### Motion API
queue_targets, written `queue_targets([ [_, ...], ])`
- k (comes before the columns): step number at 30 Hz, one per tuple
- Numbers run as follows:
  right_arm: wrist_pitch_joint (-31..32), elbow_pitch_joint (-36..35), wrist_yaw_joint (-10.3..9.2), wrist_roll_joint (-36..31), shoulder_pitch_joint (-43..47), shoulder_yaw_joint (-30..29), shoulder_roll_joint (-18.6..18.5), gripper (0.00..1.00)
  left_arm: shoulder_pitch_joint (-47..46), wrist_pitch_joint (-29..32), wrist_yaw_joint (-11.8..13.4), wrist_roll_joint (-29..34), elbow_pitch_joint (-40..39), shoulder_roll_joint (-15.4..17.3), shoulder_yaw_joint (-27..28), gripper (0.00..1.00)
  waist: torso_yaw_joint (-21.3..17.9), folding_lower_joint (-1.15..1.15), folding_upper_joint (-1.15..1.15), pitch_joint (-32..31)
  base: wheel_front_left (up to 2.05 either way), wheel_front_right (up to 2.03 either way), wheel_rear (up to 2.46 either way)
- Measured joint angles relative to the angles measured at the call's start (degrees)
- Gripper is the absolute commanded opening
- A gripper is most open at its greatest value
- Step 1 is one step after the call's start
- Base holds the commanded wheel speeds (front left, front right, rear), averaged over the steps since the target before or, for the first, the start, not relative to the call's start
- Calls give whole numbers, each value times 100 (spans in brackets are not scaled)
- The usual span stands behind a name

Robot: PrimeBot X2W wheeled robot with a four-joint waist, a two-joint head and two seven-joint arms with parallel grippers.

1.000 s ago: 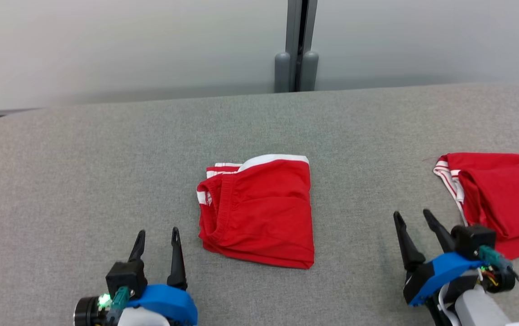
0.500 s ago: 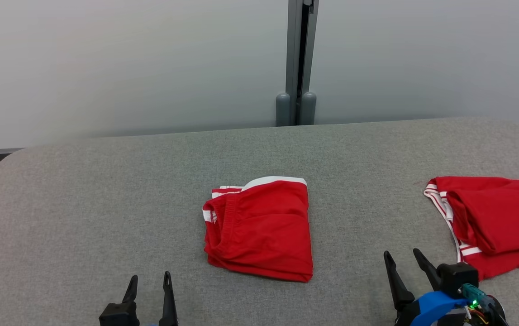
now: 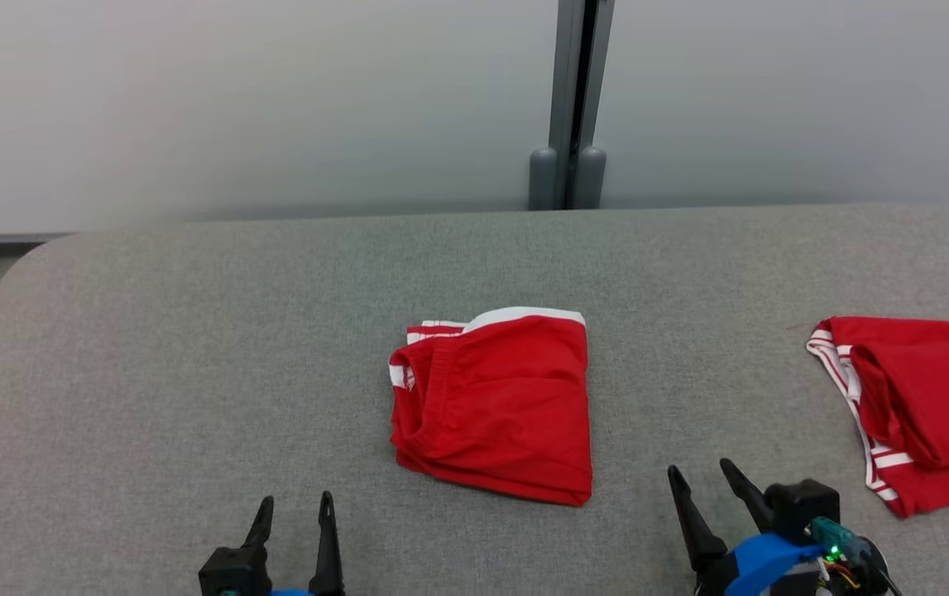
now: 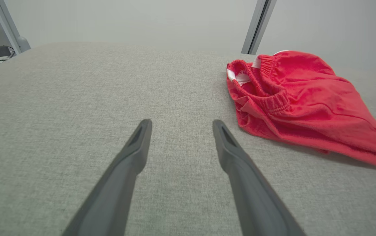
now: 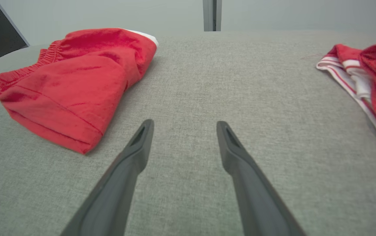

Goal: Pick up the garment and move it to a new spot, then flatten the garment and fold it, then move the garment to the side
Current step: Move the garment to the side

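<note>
Folded red shorts (image 3: 495,406) lay mid-desk (image 3: 193,372), between and beyond two open pincers.

The left pincer (image 3: 296,499) and the right pincer (image 3: 699,468) hovered by the desk's near edge, jaws spread and holding nothing. The shorts sat toward the far edge from both: ahead and to the right of the left pincer, ahead and to the left of the right one, about equally near each. Their slightly longer axis ran near edge to far edge, with the elastic waistband on the left pincer's side. A second red garment (image 3: 921,406) lay at the right edge, well apart. Only the move aside seemed left, and either arm looked able to reach.
</note>
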Motion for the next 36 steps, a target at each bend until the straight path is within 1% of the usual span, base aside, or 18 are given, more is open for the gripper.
queue_targets([
  [5,0,10,0,300,-499,297,15,100,-303,0,9,-55,-18,-2,-294,100,127,1,0,440,0,0,0],
  [11,0,96,0,563,-1134,532,29,100,-657,0,80,-198,-19,2,-643,100,448,2,0,957,0,0,0],
  [17,-5,498,0,833,-1458,730,33,100,-812,0,141,-241,-13,3,-772,100,764,2,0,1327,0,0,0],
  [18,-23,568,-1,864,-1509,772,33,76,-828,0,146,-243,-12,2,-780,100,797,2,0,1371,0,0,0],
  [19,-23,616,-1,914,-1576,791,25,47,-844,0,157,-247,-12,2,-780,100,820,2,0,1413,0,0,0],
  [21,-30,694,-2,960,-1692,815,20,0,-882,0,191,-248,-18,3,-776,100,842,1,0,1472,0,0,0],
  [25,-31,779,1,967,-1758,840,33,0,-924,0,192,-237,-19,3,-736,100,756,1,0,1489,0,0,0],
  [29,-26,760,8,1001,-1731,786,91,0,-960,0,170,-197,-18,2,-682,100,520,1,0,1466,0,0,0],
  [33,-23,701,8,1015,-1584,742,86,0,-972,0,90,-137,8,3,-647,100,91,1,0,1450,0,0,0],
  [36,-29,645,8,1001,-1463,827,81,0,-1003,0,38,-85,79,4,-665,100,-340,0,0,1455,0,0,0],
])
